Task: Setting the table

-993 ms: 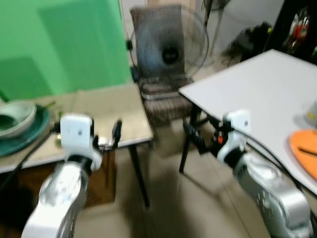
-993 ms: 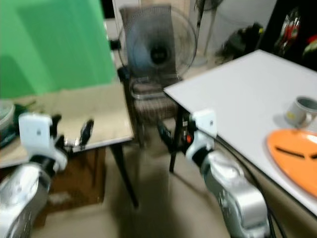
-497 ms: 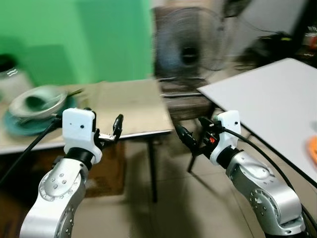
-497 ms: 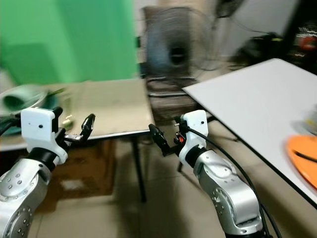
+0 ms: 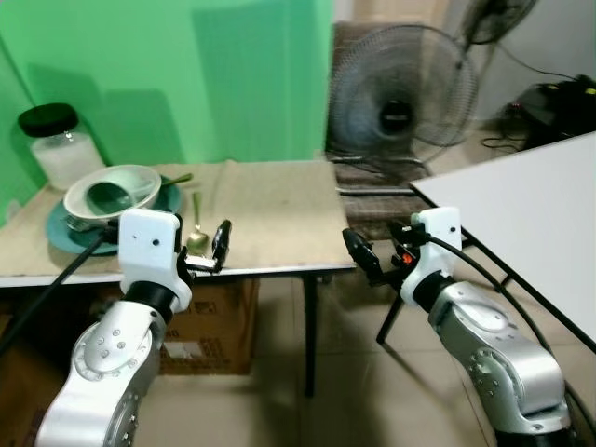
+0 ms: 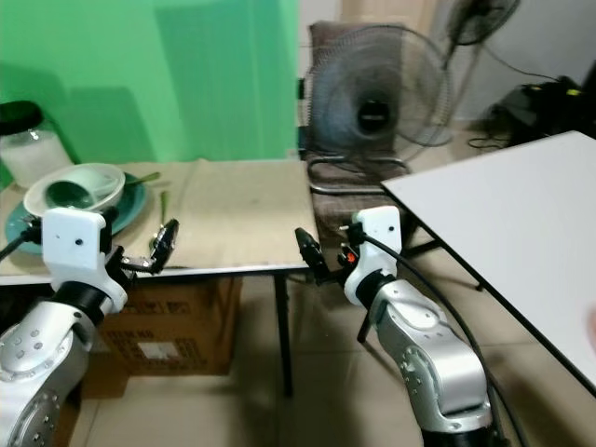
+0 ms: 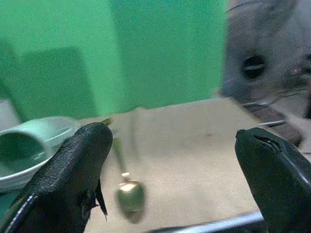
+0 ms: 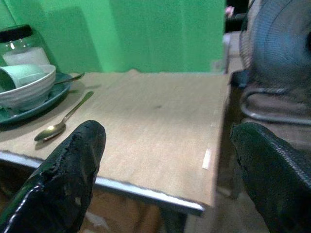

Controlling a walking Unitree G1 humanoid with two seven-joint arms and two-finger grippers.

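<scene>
- Head views look down on a low beige-topped table [image 5: 261, 209] standing against a green wall [image 5: 168, 65], with both silver arms raised in front of it.
- At the table's far left end sits a dark teal round plate [image 5: 65, 228]; a pale green bowl [image 5: 114, 191] rests on it with a pale green cup [image 8: 22, 76] lying on its side inside.
- A glass jar with a black lid [image 5: 54, 144] stands behind the plate, close to the wall.
- A gold metal spoon [image 8: 62, 120] lies on the tabletop just beside the plate; the right wrist view shows its full length, while from the head the left gripper partly covers it.
- That right wrist view also catches a second utensil handle [image 8: 70, 77] resting on the plate's rim.
- The left gripper [image 5: 207, 250] hovers at the table's front edge near the spoon, fingers spread apart and holding nothing.
- The right gripper [image 5: 365, 257] hangs off the table's right corner, above the floor, fingers also parted and empty.
- A grey standing fan [image 5: 400, 93] stands behind that corner, in front of a brown woven chair [image 6: 326, 47].
- A white table [image 5: 531, 223] fills the right side, well apart from the plate.
- A cardboard box [image 6: 172, 326] sits under the beige table.
</scene>
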